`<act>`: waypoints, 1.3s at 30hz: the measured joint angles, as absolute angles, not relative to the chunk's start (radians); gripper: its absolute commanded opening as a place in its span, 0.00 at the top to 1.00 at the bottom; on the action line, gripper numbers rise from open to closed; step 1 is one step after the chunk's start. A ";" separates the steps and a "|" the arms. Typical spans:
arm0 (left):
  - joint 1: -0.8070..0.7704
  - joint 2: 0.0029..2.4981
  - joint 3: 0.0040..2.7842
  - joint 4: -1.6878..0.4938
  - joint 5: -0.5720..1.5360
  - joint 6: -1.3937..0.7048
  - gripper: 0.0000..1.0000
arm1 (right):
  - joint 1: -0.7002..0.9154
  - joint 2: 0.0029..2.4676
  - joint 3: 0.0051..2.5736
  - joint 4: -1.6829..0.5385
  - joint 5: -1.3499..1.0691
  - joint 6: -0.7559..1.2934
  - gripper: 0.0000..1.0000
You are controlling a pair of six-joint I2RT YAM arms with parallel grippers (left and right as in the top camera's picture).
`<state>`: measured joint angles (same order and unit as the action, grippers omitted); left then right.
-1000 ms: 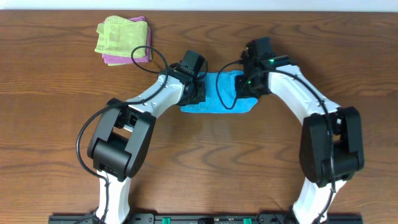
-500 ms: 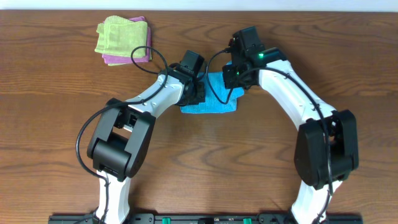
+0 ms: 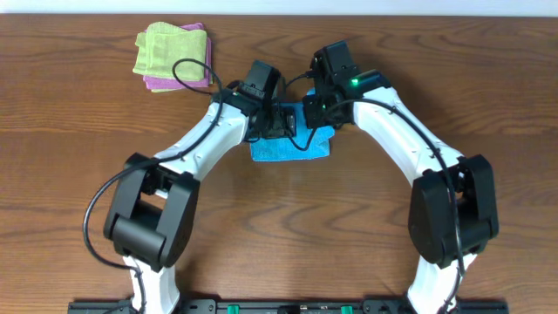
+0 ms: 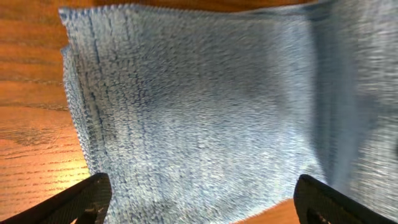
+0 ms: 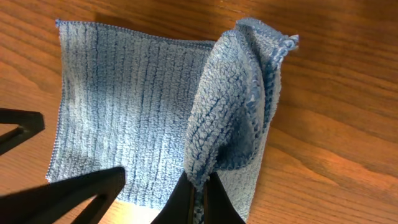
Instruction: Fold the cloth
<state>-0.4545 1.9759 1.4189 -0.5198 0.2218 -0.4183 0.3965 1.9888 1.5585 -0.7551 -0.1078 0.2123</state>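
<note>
- Folding is under way: the sky-blue cloth [image 5: 124, 112] lies in the middle of the table [image 3: 87, 174]. Its lower layer is flat on the wood, and one side is lifted into a rumpled hump above it.
- The right fingers [image 5: 177, 208] are pinched tight on that raised edge and hold it over the flat part. By my read, the fold is carried partway across and not yet laid down.
- The left fingers [image 4: 87, 199] are spread wide just above the flat layer and grip nothing; blue terry fills their view.
- To do this step well, I'd carry the pinched edge low and straight toward the opposite hem, so the edges meet squarely. Lower it before letting go, because soft terry like this will likely slump and bunch if dropped from height.
- The left arm could pin the bottom layer so it doesn't drag along, while staying clear of the travelling flap.
- Further out, at the far left corner, a green folded cloth [image 3: 166, 48] sits on a pink one [image 3: 179, 85], well apart from the work.
</note>
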 measured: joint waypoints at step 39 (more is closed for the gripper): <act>-0.041 1.724 1.419 -0.886 -0.091 -0.279 0.05 | 0.533 1.989 1.559 -0.582 -0.103 0.281 0.98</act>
